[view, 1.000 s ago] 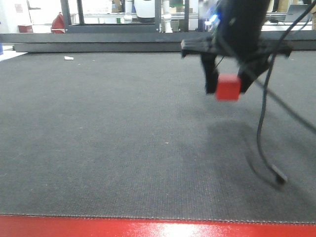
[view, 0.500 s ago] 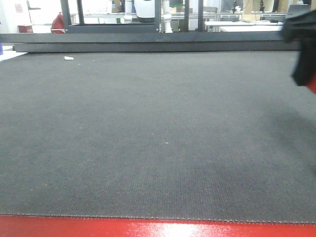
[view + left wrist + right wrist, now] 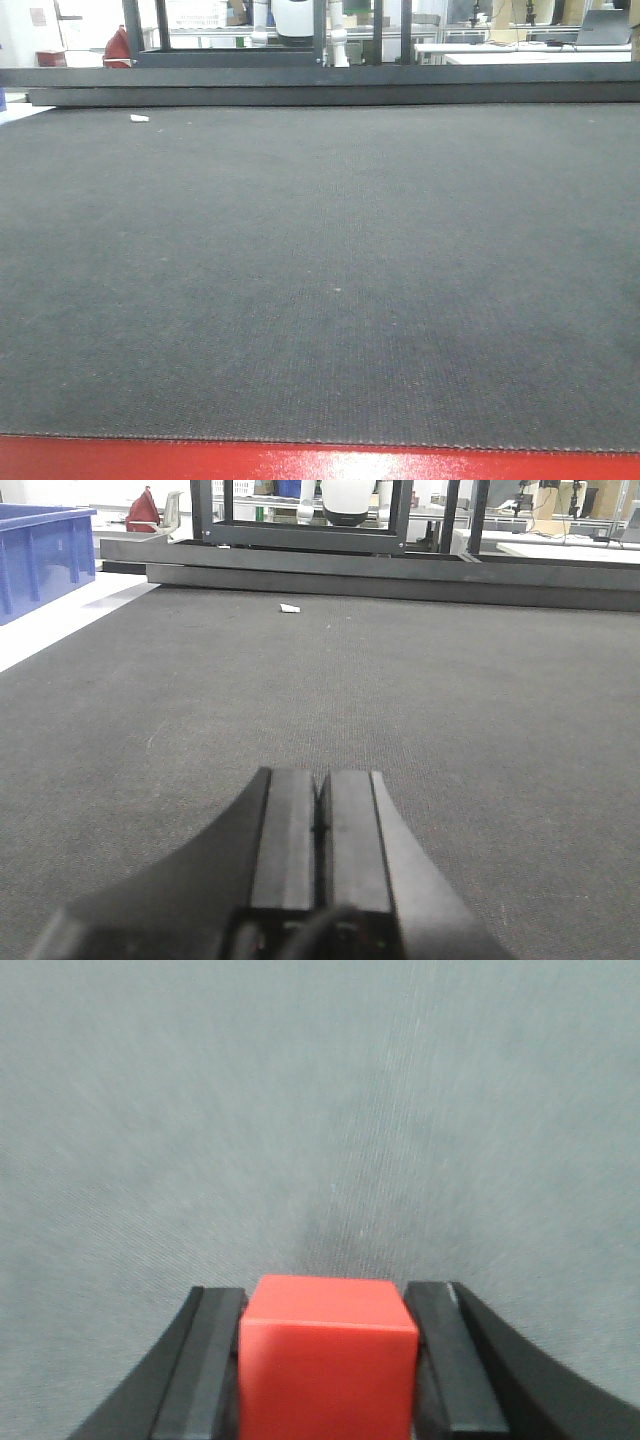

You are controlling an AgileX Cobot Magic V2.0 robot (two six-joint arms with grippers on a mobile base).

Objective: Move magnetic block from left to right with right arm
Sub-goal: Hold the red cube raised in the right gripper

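In the right wrist view the magnetic block (image 3: 327, 1360), a plain bright-red cube, sits clamped between the two black fingers of my right gripper (image 3: 327, 1305), held above the dark mat. Neither the block nor the right arm shows in the front view. My left gripper (image 3: 320, 780) appears in the left wrist view low over the mat, its two black fingers pressed together with nothing between them.
The dark grey mat (image 3: 320, 260) covers the table, with a red strip (image 3: 320, 462) along its near edge. A small white scrap (image 3: 139, 118) lies at the far left. A black frame (image 3: 320, 75) borders the back. A blue bin (image 3: 40, 555) stands off the mat's left.
The right gripper carrying the red block moved rightward across the front view and has left the frame. The left gripper shows no earlier frame.
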